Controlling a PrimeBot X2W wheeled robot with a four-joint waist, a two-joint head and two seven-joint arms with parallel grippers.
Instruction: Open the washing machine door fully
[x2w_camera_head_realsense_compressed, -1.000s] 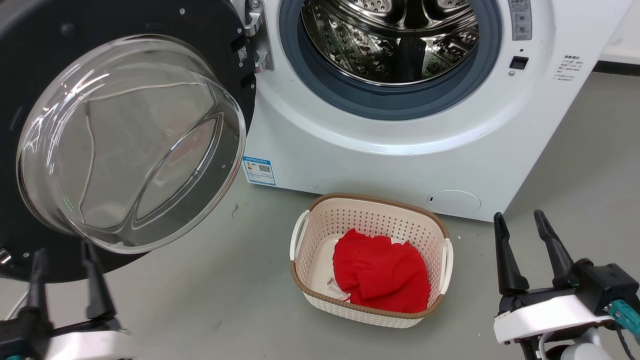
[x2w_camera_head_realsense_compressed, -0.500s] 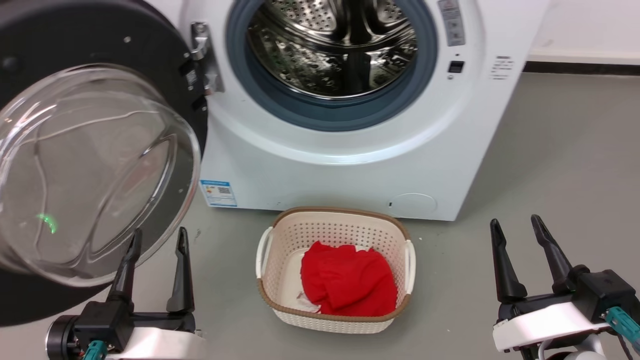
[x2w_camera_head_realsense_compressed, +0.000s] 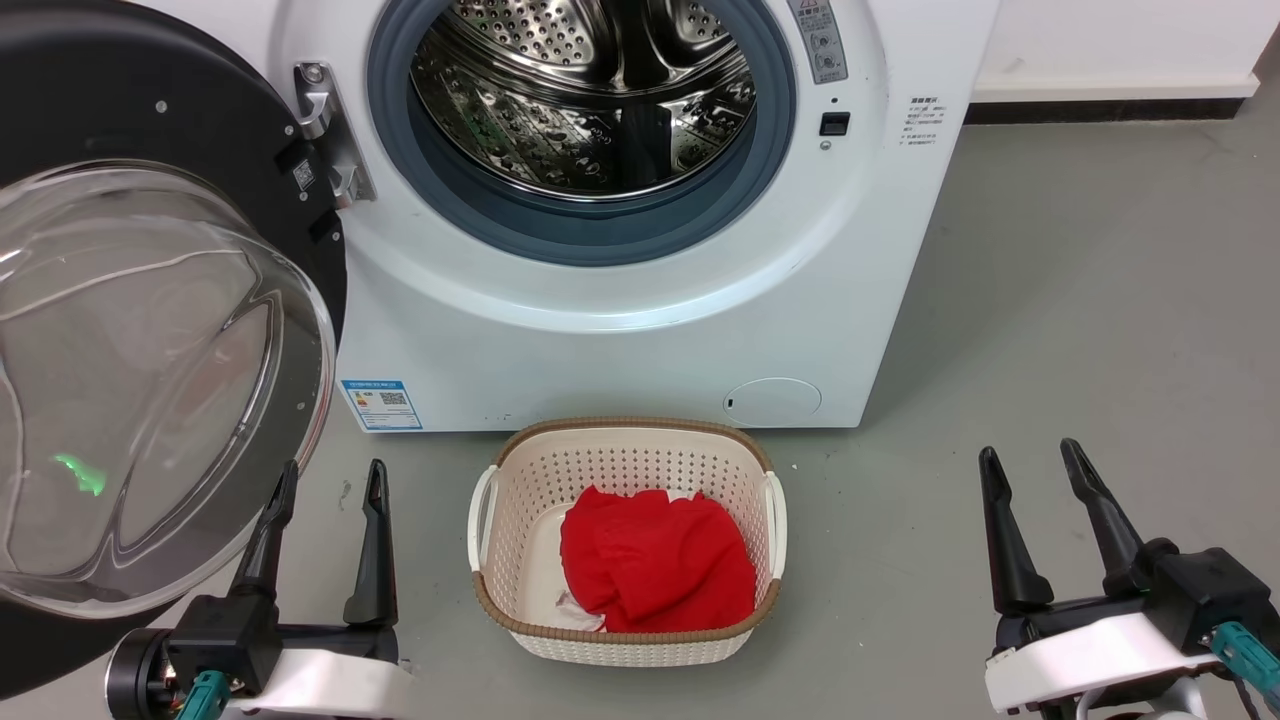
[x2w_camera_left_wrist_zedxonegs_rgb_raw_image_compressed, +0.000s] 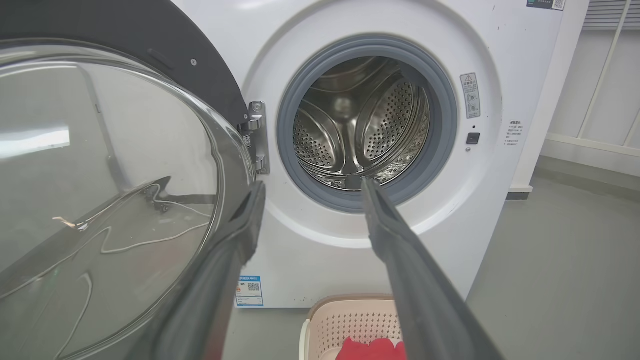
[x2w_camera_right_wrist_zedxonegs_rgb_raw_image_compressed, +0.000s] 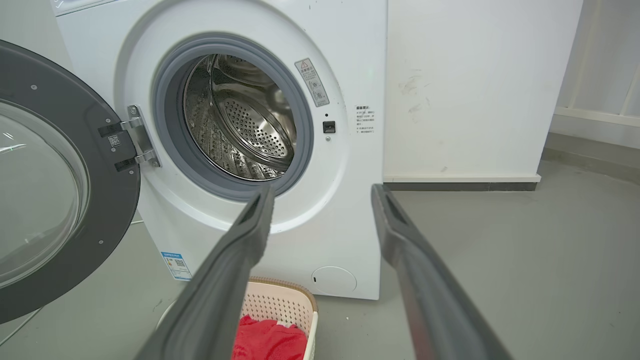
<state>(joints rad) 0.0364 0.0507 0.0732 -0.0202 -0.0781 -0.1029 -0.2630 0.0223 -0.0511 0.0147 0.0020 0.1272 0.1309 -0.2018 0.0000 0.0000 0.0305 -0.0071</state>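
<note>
**Door stands wide open, both grippers empty**

The washing machine door (x2w_camera_head_realsense_compressed: 190, 120) hangs on its hinge (x2w_camera_head_realsense_compressed: 330, 140) at the left of the washing machine (x2w_camera_head_realsense_compressed: 620, 340). It is turned well away from the steel drum (x2w_camera_head_realsense_compressed: 580, 100). The left gripper (x2w_camera_head_realsense_compressed: 333, 468) sits near the door's lower edge, fingers spread, holding nothing. The right gripper (x2w_camera_head_realsense_compressed: 1030, 450) is likewise spread and empty, well apart to the right. A basket (x2w_camera_head_realsense_compressed: 625, 432) of red cloth (x2w_camera_head_realsense_compressed: 655, 560) stands on the floor (x2w_camera_head_realsense_compressed: 1100, 300) before the machine.

White washing machine (x2w_camera_head_realsense_compressed: 620, 350), black door (x2w_camera_head_realsense_compressed: 150, 110), red cloth (x2w_camera_head_realsense_compressed: 655, 560), cream basket (x2w_camera_head_realsense_compressed: 620, 465)
</note>
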